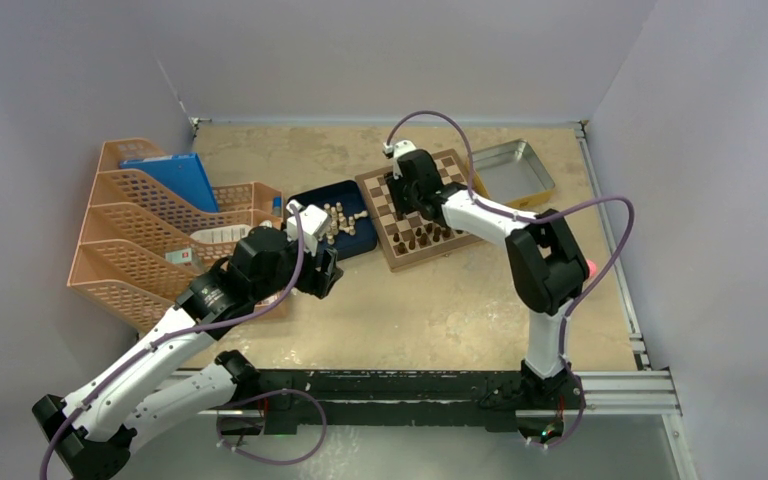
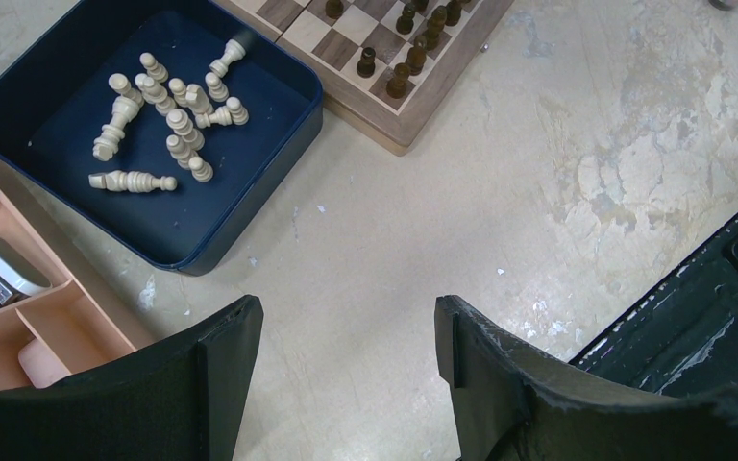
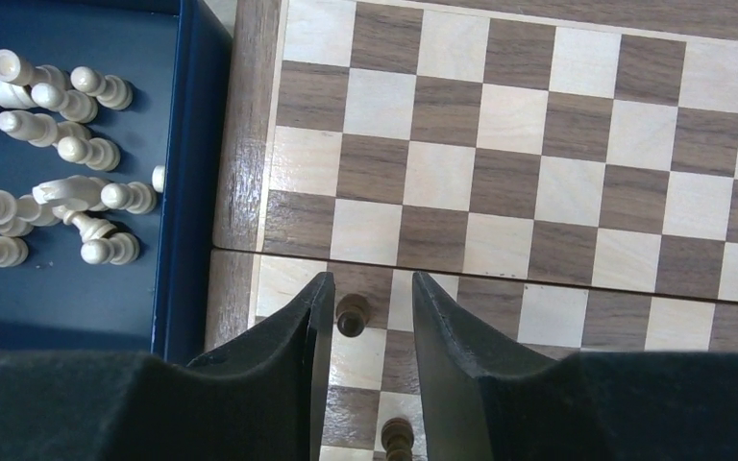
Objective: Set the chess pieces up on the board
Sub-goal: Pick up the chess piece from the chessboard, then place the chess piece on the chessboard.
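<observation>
Right gripper (image 3: 372,285) hangs over the chessboard (image 3: 577,192), near the board's tray-side edge. Its fingers are apart and straddle a standing dark pawn (image 3: 351,315). The pawn is upright with its long axis vertical, and it sits off-centre in the gap. It is close to the finger on the board's tray side, with a clear gap to the other finger. Contact with the nearer pad is hard to judge from this angle; probably not clamped yet. The next move likely turns on that offset: squeezing would nudge the pawn sideways unless the gripper centres first. Another dark piece (image 3: 397,437) stands on the board further back toward the wrist. Left gripper (image 2: 346,331) is off the board, over bare table beside the blue tray (image 2: 154,235) of cream pieces (image 2: 178,125). Its fingers are wide apart and hold nothing. The right arm is clearly nearer the pawn.
</observation>
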`<action>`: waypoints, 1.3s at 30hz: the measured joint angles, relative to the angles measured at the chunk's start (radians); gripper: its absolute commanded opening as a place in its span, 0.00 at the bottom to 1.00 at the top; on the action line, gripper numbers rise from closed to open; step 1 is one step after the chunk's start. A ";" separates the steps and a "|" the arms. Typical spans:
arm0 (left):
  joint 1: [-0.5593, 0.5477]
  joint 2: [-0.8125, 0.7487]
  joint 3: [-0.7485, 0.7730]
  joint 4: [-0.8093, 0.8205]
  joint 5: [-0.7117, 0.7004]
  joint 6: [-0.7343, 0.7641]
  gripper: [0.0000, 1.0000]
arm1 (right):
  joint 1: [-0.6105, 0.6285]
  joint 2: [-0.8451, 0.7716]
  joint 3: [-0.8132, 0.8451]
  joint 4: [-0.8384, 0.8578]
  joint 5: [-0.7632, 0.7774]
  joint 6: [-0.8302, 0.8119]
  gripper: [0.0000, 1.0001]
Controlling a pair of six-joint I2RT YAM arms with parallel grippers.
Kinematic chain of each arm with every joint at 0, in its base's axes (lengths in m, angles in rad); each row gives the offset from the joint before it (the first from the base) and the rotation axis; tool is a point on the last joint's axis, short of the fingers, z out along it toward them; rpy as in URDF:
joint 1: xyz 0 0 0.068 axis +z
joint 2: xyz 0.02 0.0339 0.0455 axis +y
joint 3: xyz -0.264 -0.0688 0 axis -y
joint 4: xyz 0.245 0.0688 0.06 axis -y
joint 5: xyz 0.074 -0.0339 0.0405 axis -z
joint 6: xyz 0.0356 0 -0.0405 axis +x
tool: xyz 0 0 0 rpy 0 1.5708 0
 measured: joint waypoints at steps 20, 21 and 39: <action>0.000 0.000 0.000 0.000 0.000 0.000 0.66 | 0.018 0.071 0.043 -0.083 0.023 -0.023 0.14; 0.000 0.000 0.000 0.000 0.000 0.000 0.66 | 0.019 0.071 0.043 -0.085 0.023 -0.023 0.14; 0.000 -0.002 0.000 0.000 0.001 0.000 0.66 | 0.052 -0.063 -0.031 -0.149 0.047 -0.013 0.14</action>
